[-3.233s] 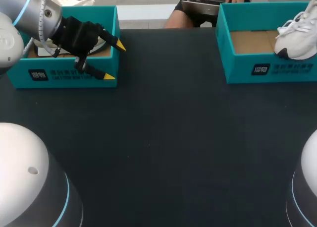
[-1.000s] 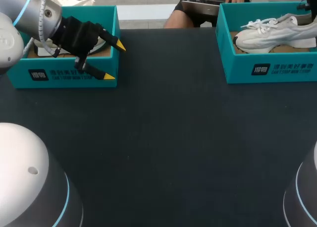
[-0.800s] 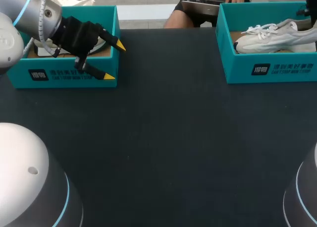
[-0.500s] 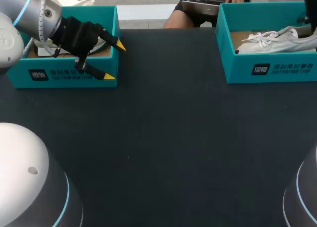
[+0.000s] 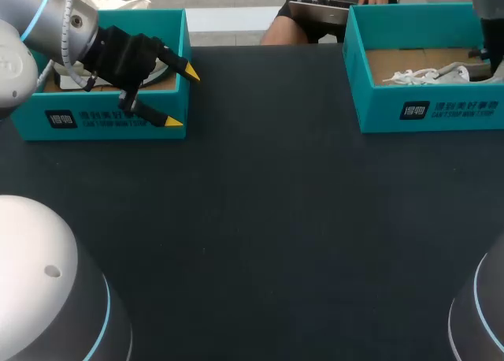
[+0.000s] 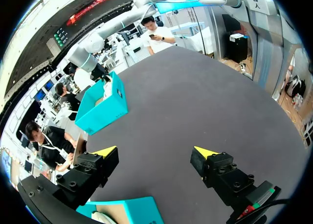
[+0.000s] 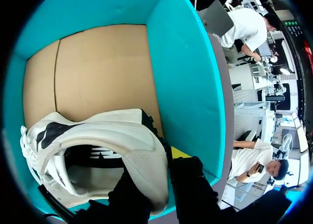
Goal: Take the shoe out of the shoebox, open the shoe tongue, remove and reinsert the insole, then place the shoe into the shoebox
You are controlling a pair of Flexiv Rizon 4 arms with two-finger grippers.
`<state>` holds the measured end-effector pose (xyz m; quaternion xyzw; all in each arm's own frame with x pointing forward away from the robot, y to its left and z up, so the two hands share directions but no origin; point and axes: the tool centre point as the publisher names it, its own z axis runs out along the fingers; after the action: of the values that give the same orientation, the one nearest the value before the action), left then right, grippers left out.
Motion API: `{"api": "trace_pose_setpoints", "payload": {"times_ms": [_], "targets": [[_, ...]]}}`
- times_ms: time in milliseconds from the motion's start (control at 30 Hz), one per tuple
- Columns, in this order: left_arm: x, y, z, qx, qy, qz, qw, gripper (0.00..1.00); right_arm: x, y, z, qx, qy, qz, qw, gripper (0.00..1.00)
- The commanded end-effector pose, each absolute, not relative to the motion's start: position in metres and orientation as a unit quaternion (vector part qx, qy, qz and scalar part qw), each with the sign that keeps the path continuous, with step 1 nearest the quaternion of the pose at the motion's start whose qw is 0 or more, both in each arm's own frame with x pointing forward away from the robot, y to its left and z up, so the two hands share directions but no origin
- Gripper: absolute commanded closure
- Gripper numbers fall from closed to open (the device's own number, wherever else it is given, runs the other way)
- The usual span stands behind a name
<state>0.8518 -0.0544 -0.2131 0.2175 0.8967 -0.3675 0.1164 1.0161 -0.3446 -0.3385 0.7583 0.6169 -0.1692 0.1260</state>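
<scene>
A white shoe (image 5: 429,76) lies low inside the teal shoebox (image 5: 425,109) at the table's far right; only its laces and upper show above the wall. My right arm (image 5: 488,14) comes down at the box's right end. In the right wrist view my right gripper (image 7: 157,160) is shut on the heel collar of the shoe (image 7: 98,145), one finger inside it and one outside, over the box's cardboard floor (image 7: 93,72). My left gripper (image 5: 183,98) hangs open over the front right corner of a second teal box (image 5: 110,120), holding nothing (image 6: 155,151).
The second box at the far left holds something white (image 5: 161,69), partly hidden by my left arm. In the left wrist view its corner (image 6: 139,212) lies under the gripper, and the right shoebox (image 6: 102,109) stands across the dark tabletop (image 5: 260,219).
My right gripper has lowered the shoe from above the box walls down into the right shoebox. The left arm has stayed still.
</scene>
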Motion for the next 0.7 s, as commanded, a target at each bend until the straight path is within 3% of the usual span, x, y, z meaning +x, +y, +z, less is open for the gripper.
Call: {"api": "trace_pose_setpoints", "payload": {"times_ms": [33, 300, 333, 367, 467, 700], "targets": [[0.851, -0.054, -0.213, 0.217, 0.897, -0.366, 0.117, 0.0, 1.021, -0.344, -0.345, 0.762, 0.614, -0.173, 0.117, 1.0], [0.851, -0.054, -0.213, 0.217, 0.897, -0.366, 0.117, 0.0, 1.014, -0.347, -0.361, 0.763, 0.606, -0.197, 0.106, 1.0], [0.851, -0.054, -0.213, 0.217, 0.897, -0.366, 0.117, 0.0, 1.014, -0.347, -0.361, 0.765, 0.604, -0.197, 0.105, 0.94], [0.851, -0.054, -0.213, 0.217, 0.897, -0.366, 0.117, 0.0, 1.014, -0.347, -0.361, 0.765, 0.603, -0.197, 0.105, 0.64], [0.851, -0.054, -0.213, 0.217, 0.897, -0.366, 0.117, 0.0, 1.013, -0.347, -0.358, 0.768, 0.6, -0.197, 0.107, 0.41], [0.851, -0.054, -0.213, 0.217, 0.897, -0.366, 0.117, 0.0, 1.013, -0.345, -0.342, 0.772, 0.595, -0.186, 0.124, 0.25]]}}
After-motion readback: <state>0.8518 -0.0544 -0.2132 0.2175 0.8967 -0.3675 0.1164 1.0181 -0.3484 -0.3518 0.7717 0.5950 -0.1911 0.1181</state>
